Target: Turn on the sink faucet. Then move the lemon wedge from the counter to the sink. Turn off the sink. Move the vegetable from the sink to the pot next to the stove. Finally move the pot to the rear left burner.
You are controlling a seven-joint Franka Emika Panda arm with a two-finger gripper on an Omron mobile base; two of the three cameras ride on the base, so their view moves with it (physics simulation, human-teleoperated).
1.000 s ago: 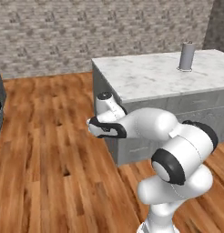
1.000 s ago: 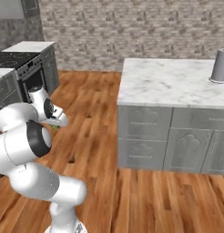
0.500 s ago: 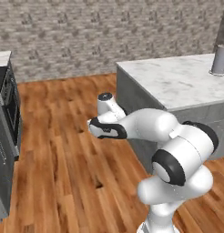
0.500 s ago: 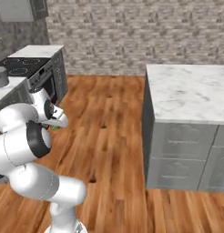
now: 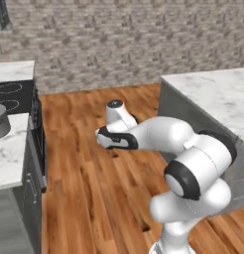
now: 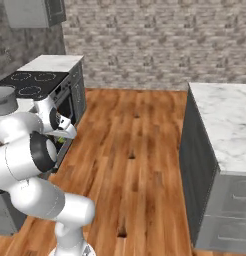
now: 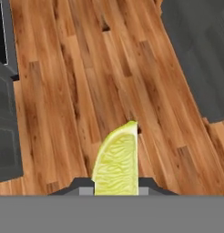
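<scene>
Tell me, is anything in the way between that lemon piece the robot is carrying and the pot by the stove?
Nothing visible is. The gripper holds the lemon wedge over bare wooden floor. The pot sits on the counter beside the stove, with open air between.

The shiny silver-grey metal pot (image 5: 0,120) sits on the white marble counter (image 5: 9,151) just before the black glass stove (image 5: 12,95), left of the wooden floor (image 5: 89,173).
</scene>
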